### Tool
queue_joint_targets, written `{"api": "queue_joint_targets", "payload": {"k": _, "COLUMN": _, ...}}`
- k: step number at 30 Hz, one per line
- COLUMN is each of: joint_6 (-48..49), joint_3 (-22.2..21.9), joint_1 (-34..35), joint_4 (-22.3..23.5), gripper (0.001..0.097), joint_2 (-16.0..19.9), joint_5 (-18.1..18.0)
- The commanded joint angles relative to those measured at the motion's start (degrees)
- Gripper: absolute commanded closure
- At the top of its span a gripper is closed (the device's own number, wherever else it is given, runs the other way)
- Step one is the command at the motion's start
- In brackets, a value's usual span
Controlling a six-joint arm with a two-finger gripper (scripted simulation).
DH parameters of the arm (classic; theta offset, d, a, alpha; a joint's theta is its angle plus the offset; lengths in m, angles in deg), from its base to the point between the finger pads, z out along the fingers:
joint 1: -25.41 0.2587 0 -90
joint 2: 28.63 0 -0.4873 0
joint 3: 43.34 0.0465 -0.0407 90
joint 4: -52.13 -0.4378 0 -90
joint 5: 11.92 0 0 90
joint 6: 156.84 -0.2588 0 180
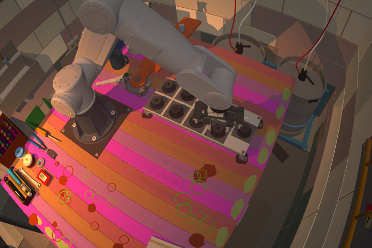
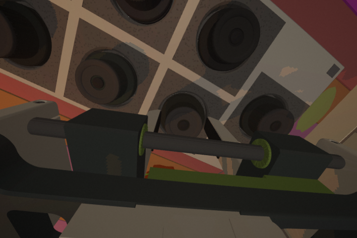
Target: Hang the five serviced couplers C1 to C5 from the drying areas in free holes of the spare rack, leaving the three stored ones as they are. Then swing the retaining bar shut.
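Note:
My gripper point(image 1: 218, 120) point(image 2: 183, 127) is open and holds nothing; it hangs low over the right part of the spare rack point(image 1: 202, 117), its fingers standing either side of a dark coupler point(image 2: 182, 119) that sits in a rack hole. Several other dark couplers sit in the rack's holes, among them one to the right point(image 1: 244, 130) point(image 2: 269, 118) and one at the far left point(image 1: 156, 102). Part of the rack lies hidden under my forearm. The retaining bar point(image 1: 109, 81), a long orange arm on a round pivot point(image 1: 138, 84), points back, away from the rack.
Behind the table stand two steel kegs point(image 1: 303, 87) with hoses. A dark mug point(image 1: 117, 59) lies by my arm. Hand tools point(image 1: 31, 163) line the left edge. My base point(image 1: 94, 120) is bolted left of the rack.

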State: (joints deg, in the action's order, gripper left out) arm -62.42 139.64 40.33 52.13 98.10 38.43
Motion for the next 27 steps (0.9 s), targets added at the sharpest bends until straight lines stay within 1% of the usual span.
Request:
{"api": "queue_joint_targets", "payload": {"k": 1, "joint_6": 0.00, "joint_3": -0.03, "joint_1": 0.00, "joint_4": 0.00, "gripper": 0.0396, "joint_2": -0.04, "joint_5": 0.00}}
{"api": "queue_joint_targets", "payload": {"k": 6, "joint_6": 0.00, "joint_3": -0.13, "joint_1": 0.00, "joint_4": 0.00, "gripper": 0.0396, "joint_2": -0.37, "joint_5": 0.38}}
{"api": "queue_joint_targets", "payload": {"k": 11, "joint_6": 0.00, "joint_3": -0.54, "joint_1": 0.00, "joint_4": 0.00, "gripper": 0.0396, "joint_2": -1.70, "joint_5": 2.08}}
{"api": "queue_joint_targets", "payload": {"k": 22, "joint_6": 0.00, "joint_3": -2.95, "joint_1": 0.00, "joint_4": 0.00, "gripper": 0.0396, "joint_2": -6.69, "joint_5": 9.47}}
{"api": "queue_joint_targets", "payload": {"k": 27, "joint_6": 0.00, "joint_3": -4.18, "joint_1": 0.00, "joint_4": 0.00, "gripper": 0.0396, "joint_2": -8.37, "joint_5": 12.42}}
